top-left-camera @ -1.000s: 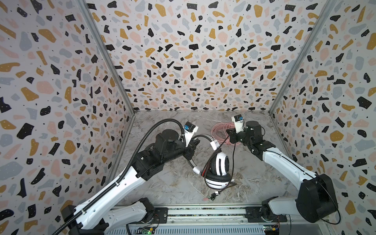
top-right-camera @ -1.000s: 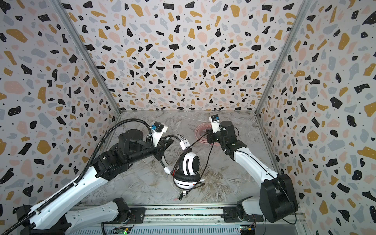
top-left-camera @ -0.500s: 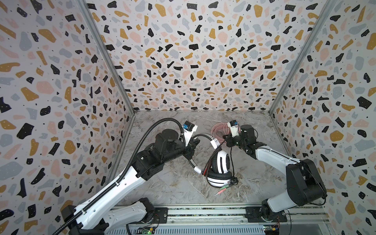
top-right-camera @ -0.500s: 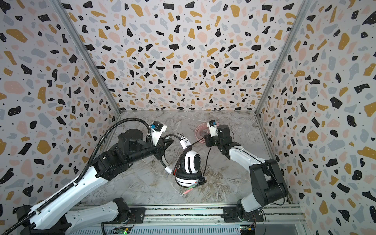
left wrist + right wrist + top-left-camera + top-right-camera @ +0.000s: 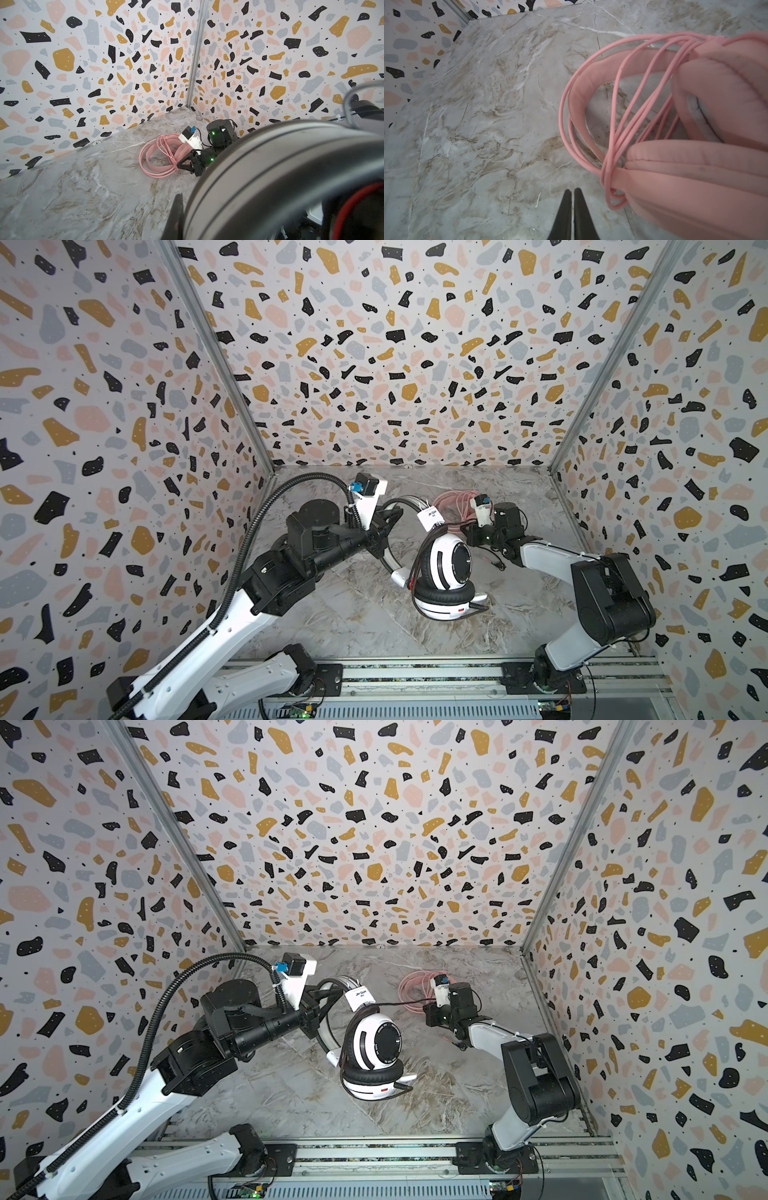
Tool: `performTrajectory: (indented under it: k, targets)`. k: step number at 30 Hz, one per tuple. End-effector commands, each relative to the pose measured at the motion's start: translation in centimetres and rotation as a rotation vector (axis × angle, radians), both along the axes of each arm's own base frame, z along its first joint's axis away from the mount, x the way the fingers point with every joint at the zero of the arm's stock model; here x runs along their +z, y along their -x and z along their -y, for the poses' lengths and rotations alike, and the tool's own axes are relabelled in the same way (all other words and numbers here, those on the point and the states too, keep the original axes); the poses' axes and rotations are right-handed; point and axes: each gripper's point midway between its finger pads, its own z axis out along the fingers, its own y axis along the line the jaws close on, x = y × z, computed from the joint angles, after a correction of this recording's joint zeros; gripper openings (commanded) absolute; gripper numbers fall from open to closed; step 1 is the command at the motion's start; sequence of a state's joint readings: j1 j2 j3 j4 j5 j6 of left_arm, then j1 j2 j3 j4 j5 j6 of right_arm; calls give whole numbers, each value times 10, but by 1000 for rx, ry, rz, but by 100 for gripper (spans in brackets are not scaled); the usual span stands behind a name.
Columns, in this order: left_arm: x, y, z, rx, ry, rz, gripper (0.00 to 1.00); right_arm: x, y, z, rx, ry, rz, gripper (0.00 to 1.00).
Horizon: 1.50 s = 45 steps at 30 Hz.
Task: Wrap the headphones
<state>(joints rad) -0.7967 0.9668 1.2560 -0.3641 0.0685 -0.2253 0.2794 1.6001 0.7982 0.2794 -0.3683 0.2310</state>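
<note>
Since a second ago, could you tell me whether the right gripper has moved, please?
Yes. Against the pink headset, which lies still, the right gripper has shifted slightly toward the front rail in both top views.

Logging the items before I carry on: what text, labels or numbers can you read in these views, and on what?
"JH DUM", roughly, on the white tag of the white-and-black headset; the smaller line under it is unreadable.
Ring lettering on its black earcup disc: too small to read.
Nothing else is legible.
</note>
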Motion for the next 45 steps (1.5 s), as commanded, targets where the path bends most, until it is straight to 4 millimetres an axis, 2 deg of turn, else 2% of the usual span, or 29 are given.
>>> performTrajectory:
  k: [1,6,10,14,20,23,27,32,36,41,45]
  targets:
    - [66,0,-10,49,222,94,0,8,7,-1,2,-33,15,8]
    - [85,-19,-34,219,356,96,0,4,31,-13,42,-66,14,8]
    - [83,-41,-56,398,498,38,0,3,57,-35,102,-92,23,9]
    - [65,-64,-86,648,598,-34,0,3,86,-58,166,-101,37,9]
    - [45,-81,-124,944,623,-19,0,1,130,-80,236,-67,60,10]
    - [35,-90,-141,1061,598,2,0,3,150,-84,254,-36,78,10]
    - [19,-108,-159,1175,555,24,0,11,169,-79,241,-13,108,9]
    - [-10,-124,-183,1321,467,44,0,43,181,-67,210,-12,174,9]
    - [-35,-129,-196,1415,378,58,0,72,187,-55,179,-31,234,8]
    - [-70,-140,-192,1449,139,55,0,113,190,-41,146,-37,311,7]
    - [-101,-145,-191,1492,-55,42,0,153,188,-32,117,-43,386,6]
